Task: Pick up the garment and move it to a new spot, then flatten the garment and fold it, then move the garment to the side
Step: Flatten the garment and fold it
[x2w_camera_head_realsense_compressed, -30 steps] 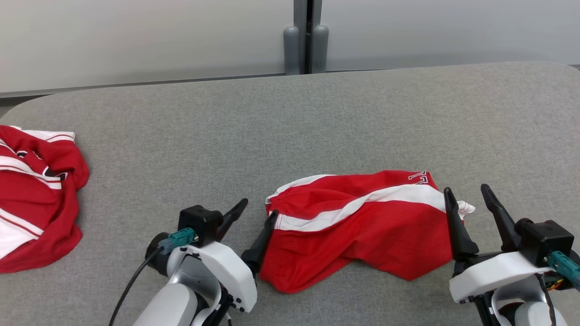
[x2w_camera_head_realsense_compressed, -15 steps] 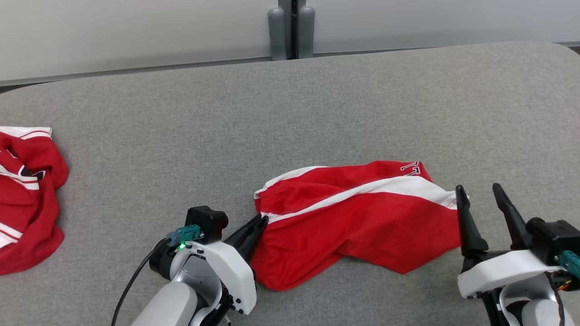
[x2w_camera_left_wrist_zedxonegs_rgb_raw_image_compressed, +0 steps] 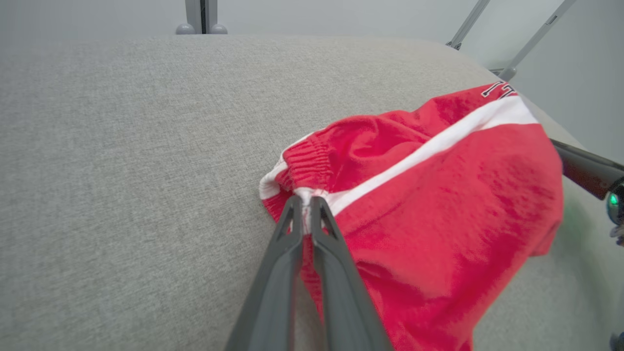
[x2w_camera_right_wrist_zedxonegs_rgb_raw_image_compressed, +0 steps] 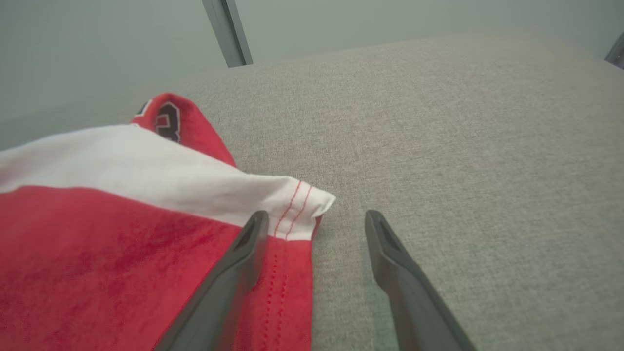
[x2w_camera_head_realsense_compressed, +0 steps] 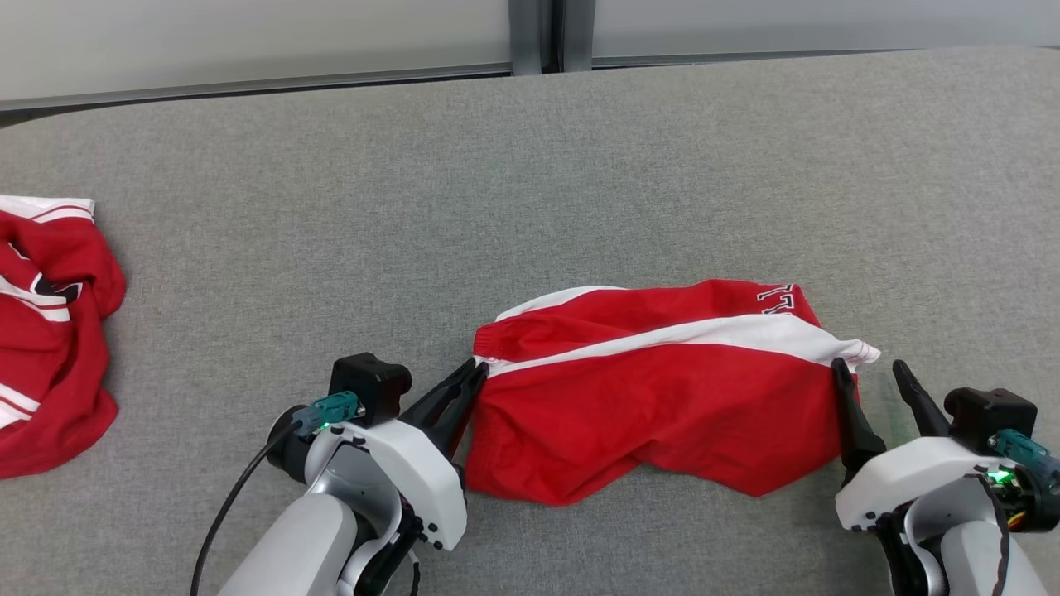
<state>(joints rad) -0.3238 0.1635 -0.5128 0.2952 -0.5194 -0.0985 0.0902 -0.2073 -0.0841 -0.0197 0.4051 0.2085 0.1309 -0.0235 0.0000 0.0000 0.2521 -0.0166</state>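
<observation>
Pick-up step: our left tool (x2w_camera_head_realsense_compressed: 478, 368) pinches the garment (x2w_camera_head_realsense_compressed: 662, 406) by its 9 o'clock waistband (x2w_camera_left_wrist_zedxonegs_rgb_raw_image_compressed: 304, 163), at 6 o'clock on the tabletop (x2w_camera_head_realsense_compressed: 530, 207). Our right tool (x2w_camera_head_realsense_compressed: 868, 365) gapes empty over the hem (x2w_camera_right_wrist_zedxonegs_rgb_raw_image_compressed: 297, 209); we'd close it, then lift.

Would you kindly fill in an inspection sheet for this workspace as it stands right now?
Surface: grey fabric-covered table, no stains seen.
Job's things: red garment with a white stripe, lying rumpled near the front edge, between the grippers.
Clutter: bunched red-and-white garment at the table's left edge.
Grippers: left gripper shut on the striped garment's elastic end; right gripper open at the hem corner, one finger over the cloth, the other over bare table.
Cables: black cable looping from the left wrist, off the cloth.
Surroundings: pale wall panels and a grey post behind the table.
</observation>
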